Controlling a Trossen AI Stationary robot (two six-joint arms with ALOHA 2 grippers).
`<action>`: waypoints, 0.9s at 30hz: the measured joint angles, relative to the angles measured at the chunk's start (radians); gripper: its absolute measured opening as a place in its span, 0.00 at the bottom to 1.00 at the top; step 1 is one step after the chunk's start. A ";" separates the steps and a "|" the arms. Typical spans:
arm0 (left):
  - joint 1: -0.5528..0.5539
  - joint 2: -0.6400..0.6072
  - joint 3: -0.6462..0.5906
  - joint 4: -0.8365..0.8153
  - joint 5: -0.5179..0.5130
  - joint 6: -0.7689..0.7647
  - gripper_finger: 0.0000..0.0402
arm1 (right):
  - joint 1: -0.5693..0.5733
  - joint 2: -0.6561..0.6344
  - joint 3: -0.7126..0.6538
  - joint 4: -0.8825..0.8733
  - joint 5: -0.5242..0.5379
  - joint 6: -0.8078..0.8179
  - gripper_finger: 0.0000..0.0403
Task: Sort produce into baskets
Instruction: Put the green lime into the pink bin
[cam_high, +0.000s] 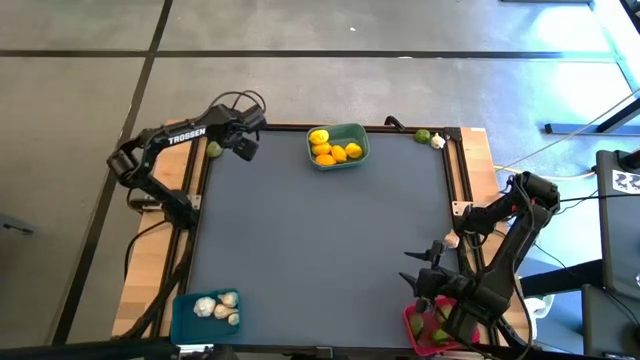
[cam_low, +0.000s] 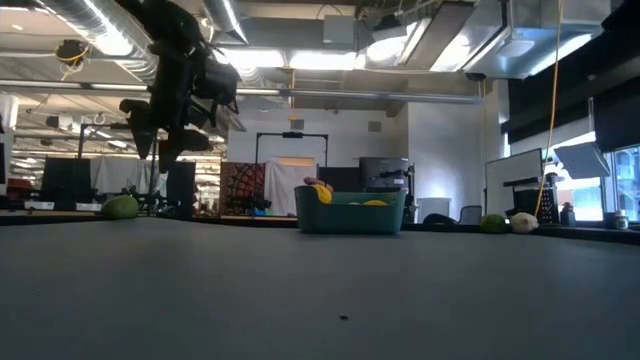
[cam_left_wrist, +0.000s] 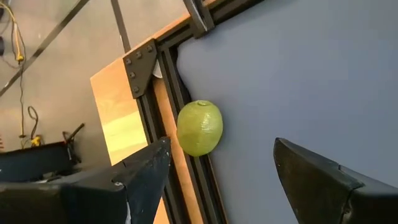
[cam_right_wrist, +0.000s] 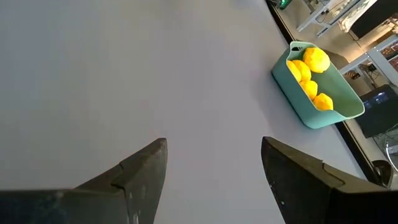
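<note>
High view: the left end effector (cam_high: 222, 148) is hovering spread at upper left by a lime (cam_high: 213, 150); the right end effector (cam_high: 425, 268), spread, is waiting at lower right above the pink basket (cam_high: 412, 322). Left wrist view: the lime is lying against the surface's frame (cam_left_wrist: 194, 180). Right wrist view: lemons (cam_right_wrist: 309, 74) are sitting in the teal basket (cam_right_wrist: 336, 107).

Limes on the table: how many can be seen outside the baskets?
2. One lime lies at the far left edge under the left arm. The other lime lies in the far right corner beside a garlic bulb. Further limes may be hidden under the right arm.
</note>
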 joint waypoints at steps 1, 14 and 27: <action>0.008 0.008 0.000 0.000 -0.001 0.009 0.70 | 0.000 0.000 -0.011 0.009 0.000 0.003 0.64; 0.098 0.187 0.000 -0.011 -0.053 0.046 0.70 | 0.000 0.000 -0.056 0.060 0.000 0.047 0.64; 0.136 0.311 0.000 -0.008 -0.052 0.071 0.70 | 0.000 0.001 -0.056 0.062 0.002 0.050 0.64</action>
